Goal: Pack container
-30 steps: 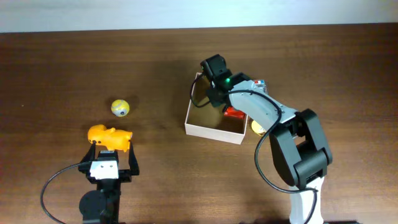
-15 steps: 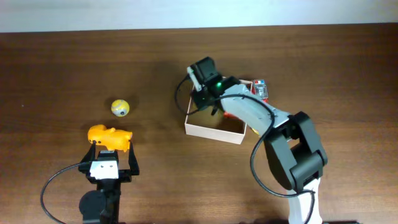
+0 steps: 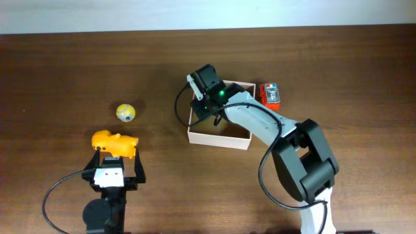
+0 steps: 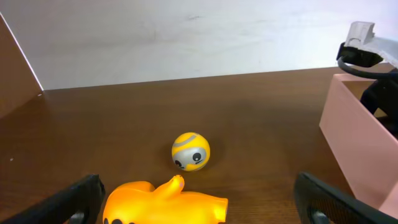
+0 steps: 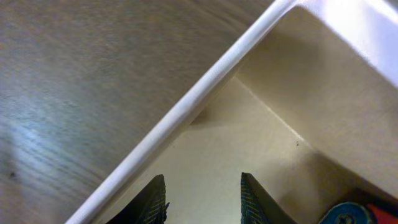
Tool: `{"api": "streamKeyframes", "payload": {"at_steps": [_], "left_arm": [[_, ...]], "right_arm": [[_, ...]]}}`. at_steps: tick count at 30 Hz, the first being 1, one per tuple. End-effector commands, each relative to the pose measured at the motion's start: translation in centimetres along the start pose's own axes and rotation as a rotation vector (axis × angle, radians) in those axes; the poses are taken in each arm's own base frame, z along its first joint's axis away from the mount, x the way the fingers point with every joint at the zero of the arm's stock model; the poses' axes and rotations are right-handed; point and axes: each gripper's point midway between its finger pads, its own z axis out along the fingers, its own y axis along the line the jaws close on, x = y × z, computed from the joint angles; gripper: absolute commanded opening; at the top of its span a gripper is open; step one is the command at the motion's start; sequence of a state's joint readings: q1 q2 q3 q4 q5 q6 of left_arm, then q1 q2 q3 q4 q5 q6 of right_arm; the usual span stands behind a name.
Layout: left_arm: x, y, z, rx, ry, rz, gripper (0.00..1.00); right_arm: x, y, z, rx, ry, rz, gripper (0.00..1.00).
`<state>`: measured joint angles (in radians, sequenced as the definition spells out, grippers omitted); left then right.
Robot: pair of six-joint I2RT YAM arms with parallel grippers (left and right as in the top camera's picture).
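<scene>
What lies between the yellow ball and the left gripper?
An orange toy animal lies there, close before the open left gripper; the overhead and left wrist views both show it.

Dark brown wood-grain table [image 3: 52,65], faint sheen. Plain white wall [image 4: 186,37] along far edge. Light even, diffuse.

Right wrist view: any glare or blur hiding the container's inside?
Right wrist: the container glares white on its upper-right wall, the table is soft with a pale sheen, the tan floor reads fine. Overhead: even light, no glare.
</scene>
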<state>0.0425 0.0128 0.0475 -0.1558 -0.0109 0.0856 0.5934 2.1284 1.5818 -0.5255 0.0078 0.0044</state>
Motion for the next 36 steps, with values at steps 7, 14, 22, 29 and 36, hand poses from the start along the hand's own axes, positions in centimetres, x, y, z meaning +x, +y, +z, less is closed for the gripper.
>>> {"api": "streamKeyframes", "payload": {"at_steps": [7,14,22,29,36], "left_arm": [[0.0,-0.1,0.0,0.006,-0.003,0.008,0.99],[0.0,-0.1,0.0,0.006,-0.003,0.008,0.99],[0.0,-0.1,0.0,0.006,-0.003,0.008,0.99],[0.0,-0.1,0.0,0.006,-0.003,0.008,0.99],[0.0,-0.1,0.0,0.006,-0.003,0.008,0.99]], "right_arm": [[-0.8,4.0,-0.3,-0.060,-0.021,-0.048,0.34],[-0.8,4.1,-0.3,-0.063,-0.020,-0.049,0.34],[-0.7,5.2,-0.4,-0.126,-0.018,-0.050,0.33],[-0.6,6.3,-0.5,-0.149,-0.017,-0.066,0.33],[-0.3,8.4,-0.7,-0.168,-0.013,-0.101,0.34]]}}
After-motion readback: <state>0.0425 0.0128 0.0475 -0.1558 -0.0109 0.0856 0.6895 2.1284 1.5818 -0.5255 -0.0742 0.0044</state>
